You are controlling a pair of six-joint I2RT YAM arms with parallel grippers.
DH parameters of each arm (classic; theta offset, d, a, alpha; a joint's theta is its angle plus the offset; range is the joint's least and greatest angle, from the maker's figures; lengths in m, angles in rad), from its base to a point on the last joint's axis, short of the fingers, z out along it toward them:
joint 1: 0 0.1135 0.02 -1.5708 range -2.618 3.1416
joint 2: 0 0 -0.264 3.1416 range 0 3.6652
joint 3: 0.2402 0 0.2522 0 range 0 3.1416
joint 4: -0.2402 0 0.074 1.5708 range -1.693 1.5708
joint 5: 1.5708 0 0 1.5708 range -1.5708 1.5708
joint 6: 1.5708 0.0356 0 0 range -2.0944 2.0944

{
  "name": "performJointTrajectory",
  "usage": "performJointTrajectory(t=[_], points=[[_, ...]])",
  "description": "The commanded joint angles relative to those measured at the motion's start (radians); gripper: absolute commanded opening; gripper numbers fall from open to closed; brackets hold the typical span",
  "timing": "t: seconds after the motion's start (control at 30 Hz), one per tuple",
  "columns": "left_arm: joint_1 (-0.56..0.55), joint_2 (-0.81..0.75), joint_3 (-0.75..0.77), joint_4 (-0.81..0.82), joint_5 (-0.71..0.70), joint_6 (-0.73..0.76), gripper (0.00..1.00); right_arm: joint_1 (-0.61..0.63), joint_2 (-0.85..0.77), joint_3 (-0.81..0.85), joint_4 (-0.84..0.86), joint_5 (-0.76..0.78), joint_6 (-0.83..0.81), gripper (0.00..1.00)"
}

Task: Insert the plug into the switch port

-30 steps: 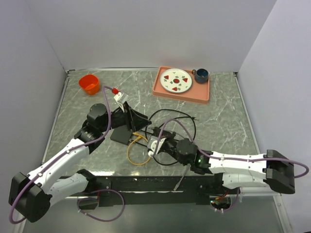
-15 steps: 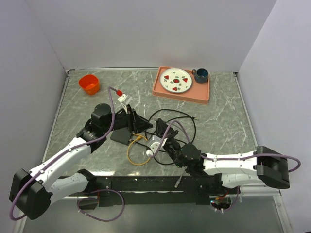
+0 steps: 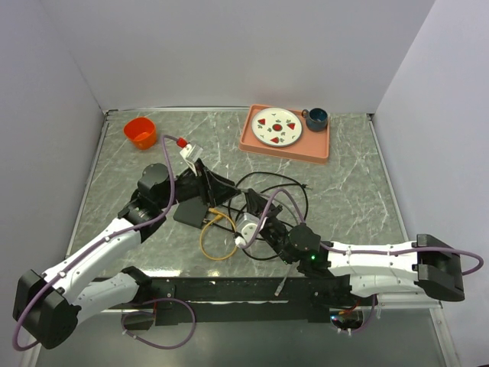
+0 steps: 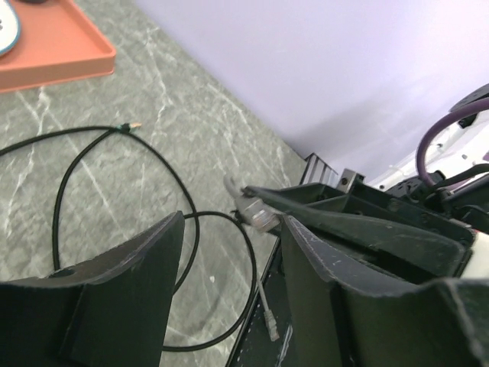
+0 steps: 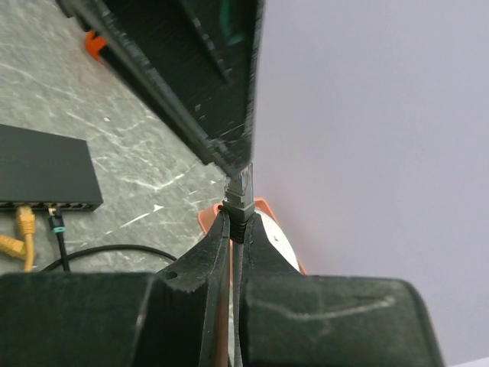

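The right gripper [image 5: 235,222] was pinched tight on the plug [image 4: 257,212], gripping just behind its clear tip and holding it above the table, to the right of the black switch [image 5: 44,170] and apart from it. Along the switch's narrow side ran the switch port [image 5: 76,205] row, with a yellow cable [image 5: 23,225] and a black cable [image 5: 55,225] seated in it. Over the switch, the left gripper [image 4: 233,222] stood partly open, holding nothing. The plug's tip was just beside one of its fingers [image 4: 306,260]; whether they touched could not be told.

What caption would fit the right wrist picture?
Right claw pinching a cable plug, black switch box lying beyond.
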Motion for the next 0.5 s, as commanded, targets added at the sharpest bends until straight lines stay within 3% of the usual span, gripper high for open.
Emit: performJointTrajectory(t=[0.0, 0.47], points=[[-0.019, 0.001, 0.05, 0.093, 0.002, -0.018, 0.58, 0.006, -0.044, 0.052, -0.019, -0.021, 0.05, 0.0], [-0.09, 0.081, 0.102, 0.052, -0.044, 0.028, 0.4, 0.006, -0.061, 0.072, -0.051, -0.009, 0.082, 0.0]])
